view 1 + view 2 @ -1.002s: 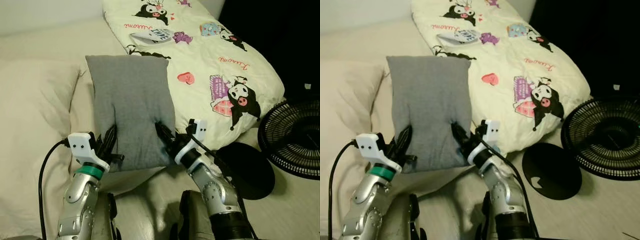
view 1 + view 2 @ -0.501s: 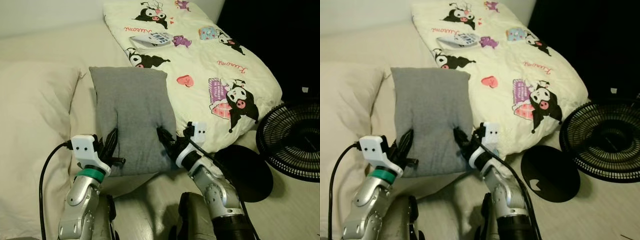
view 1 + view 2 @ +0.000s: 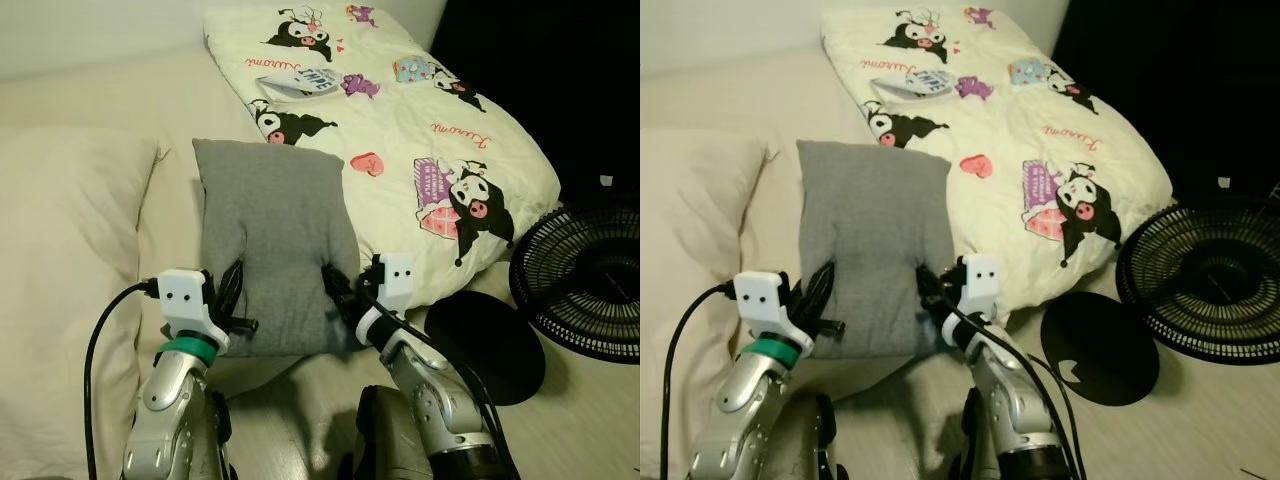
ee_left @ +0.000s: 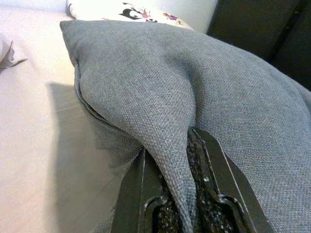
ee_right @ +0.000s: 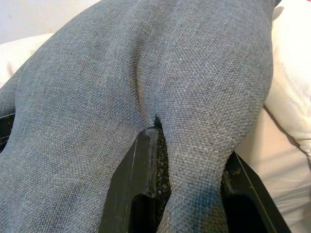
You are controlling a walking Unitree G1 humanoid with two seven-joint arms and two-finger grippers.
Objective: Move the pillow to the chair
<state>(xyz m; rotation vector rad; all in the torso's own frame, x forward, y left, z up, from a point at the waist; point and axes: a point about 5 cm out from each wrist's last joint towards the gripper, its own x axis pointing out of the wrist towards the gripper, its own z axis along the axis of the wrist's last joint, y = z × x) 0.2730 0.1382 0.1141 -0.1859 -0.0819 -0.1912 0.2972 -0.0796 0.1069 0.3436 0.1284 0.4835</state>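
A grey rectangular pillow is held above the cream bed, its near edge towards me. My left gripper is shut on a fold of the pillow's near left side; the left wrist view shows the grey cloth pinched between the black fingers. My right gripper is shut on the near right side, with cloth bunched between its fingers. No chair is to be seen.
A cream pillow lies on the bed to the left. A cartoon-print comforter covers the bed's right side. A black fan with a round base stands on the floor at right.
The pillow, held by both grippers, has come nearer to me and sits lower in the view. The camera has shifted a little, and more of the comforter shows behind it.
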